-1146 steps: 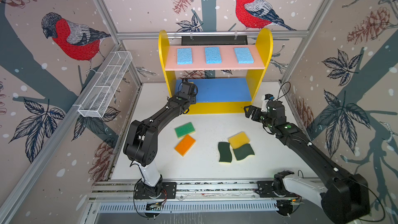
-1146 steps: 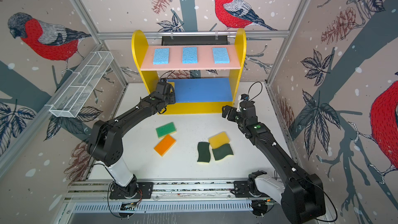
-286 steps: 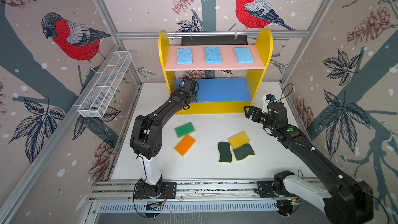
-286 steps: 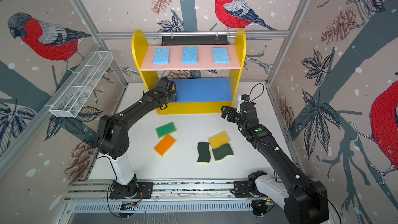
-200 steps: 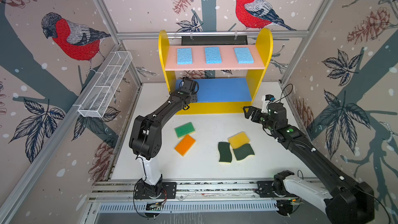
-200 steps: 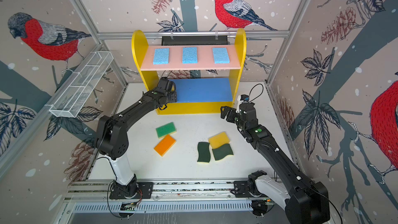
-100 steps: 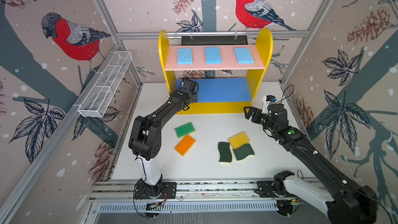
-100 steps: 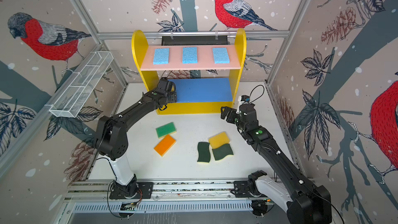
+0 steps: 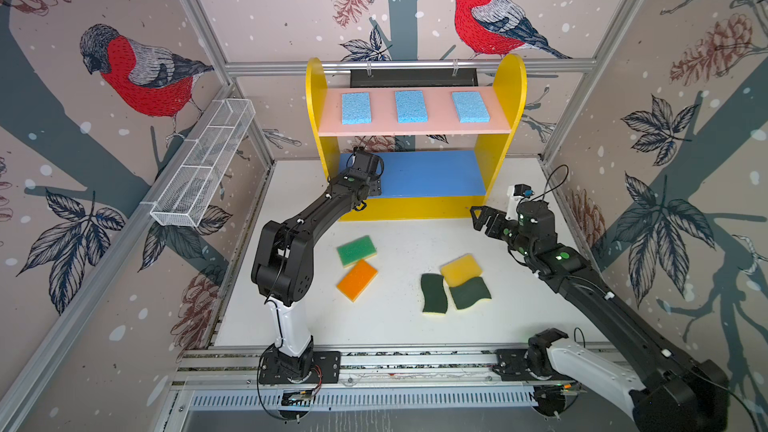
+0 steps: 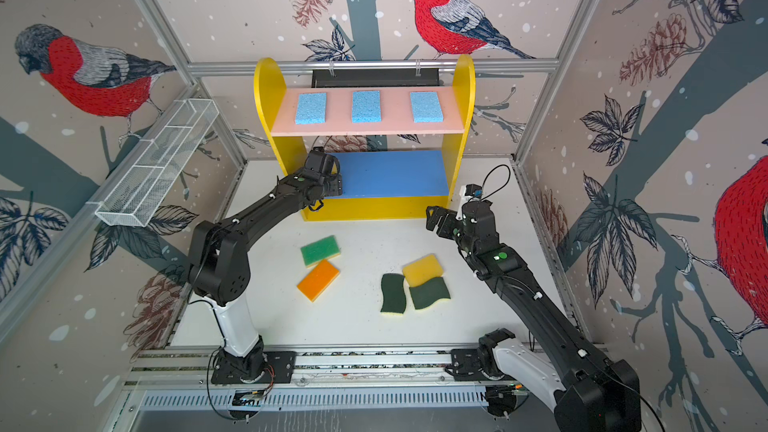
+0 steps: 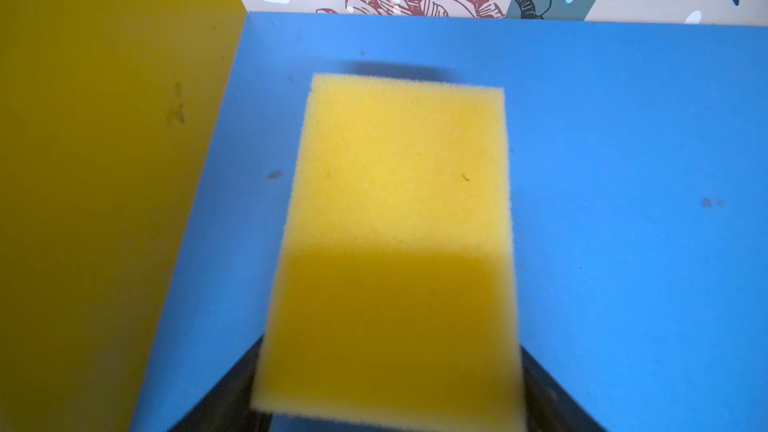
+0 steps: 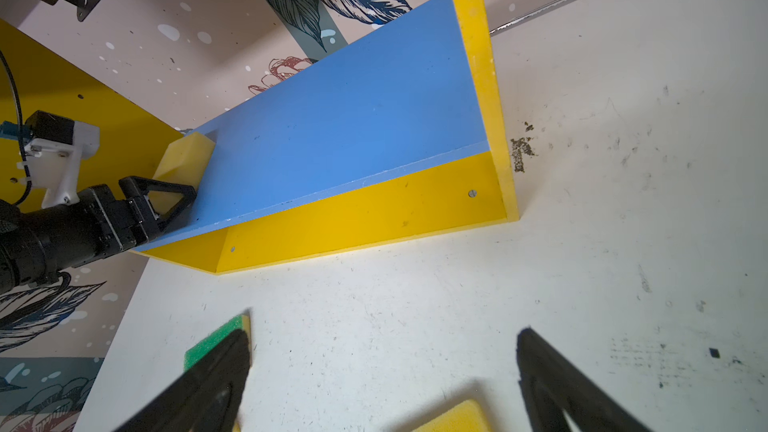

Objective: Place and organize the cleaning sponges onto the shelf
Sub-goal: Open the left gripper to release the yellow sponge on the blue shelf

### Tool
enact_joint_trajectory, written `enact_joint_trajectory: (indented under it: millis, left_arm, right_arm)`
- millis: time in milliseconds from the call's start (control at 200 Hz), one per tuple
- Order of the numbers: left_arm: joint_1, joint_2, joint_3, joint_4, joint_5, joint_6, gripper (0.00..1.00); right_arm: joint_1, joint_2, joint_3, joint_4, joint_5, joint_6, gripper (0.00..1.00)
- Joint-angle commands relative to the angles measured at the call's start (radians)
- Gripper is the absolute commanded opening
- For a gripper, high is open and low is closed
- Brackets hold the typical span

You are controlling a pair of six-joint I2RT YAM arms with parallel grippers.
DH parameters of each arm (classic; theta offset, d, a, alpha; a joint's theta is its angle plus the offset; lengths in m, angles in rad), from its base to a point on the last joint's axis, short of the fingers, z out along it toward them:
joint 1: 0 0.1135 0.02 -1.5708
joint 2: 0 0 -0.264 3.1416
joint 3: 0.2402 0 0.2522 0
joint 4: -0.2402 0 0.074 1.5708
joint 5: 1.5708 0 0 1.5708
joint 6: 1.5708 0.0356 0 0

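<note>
Table (image 9: pixel 395 326): white and scuffed, with dark crumbs by the shelf's foot.

Shelf (image 9: pixel 509 89): stands at 12 o'clock on the table, against the back wall, and shows in both top views (image 10: pixel 465 85). Its pink top board (image 9: pixel 415 128) carries 3 light-blue sponges (image 9: pixel 356 108) (image 9: pixel 410 106) (image 9: pixel 470 106), lying flat in 1 row and apart from each other.

Wire basket (image 9: pixel 203 164): white, long, hung on the side wall at 10 o'clock.

Left gripper (image 12: pixel 178 184): reaches into the middle tier at its 9 o'clock end, just beside the yellow side panel. Its jaws flank and clamp a yellow sponge (image 11: pixel 399 222) by the long sides. The sponge lies lengthwise over the blue middle board (image 9: pixel 432 174), pointing toward 12 o'clock. The far end sits low over the board (image 12: pixel 187 155). I cannot tell whether the underside rests on it.

Right gripper (image 9: pixel 484 218): at 3 o'clock on the table, near the shelf's front corner and above bare tabletop. The jaws are spread wide with nothing between them, as the right wrist view shows (image 12: pixel 384 334).

Loose on the table:
- At 5 o'clock of centre, 1 yellow block (image 9: pixel 461 270) touches 2 scourers (image 9: pixel 434 293) (image 9: pixel 470 292), which lie dark-green side up and side by side.
- At 8 o'clock, the green-topped sponge (image 9: pixel 356 250) has the orange-topped sponge (image 9: pixel 357 280) just beside it at its 6 o'clock.
</note>
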Motion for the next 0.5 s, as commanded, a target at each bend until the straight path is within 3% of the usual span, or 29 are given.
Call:
enact_joint_trajectory:
  millis: [0,495]
  left_arm:
    - [0.002,0.002,-0.015,-0.133,-0.003,0.014,0.80]
    - [0.002,-0.084,-0.061,-0.089,0.096,0.019,0.85]
  right_arm:
    - [0.002,-0.004,-0.001,0.004,0.014,0.006,1.00]
    - [0.007,-0.027,-0.004,-0.005,0.030,0.006,0.99]
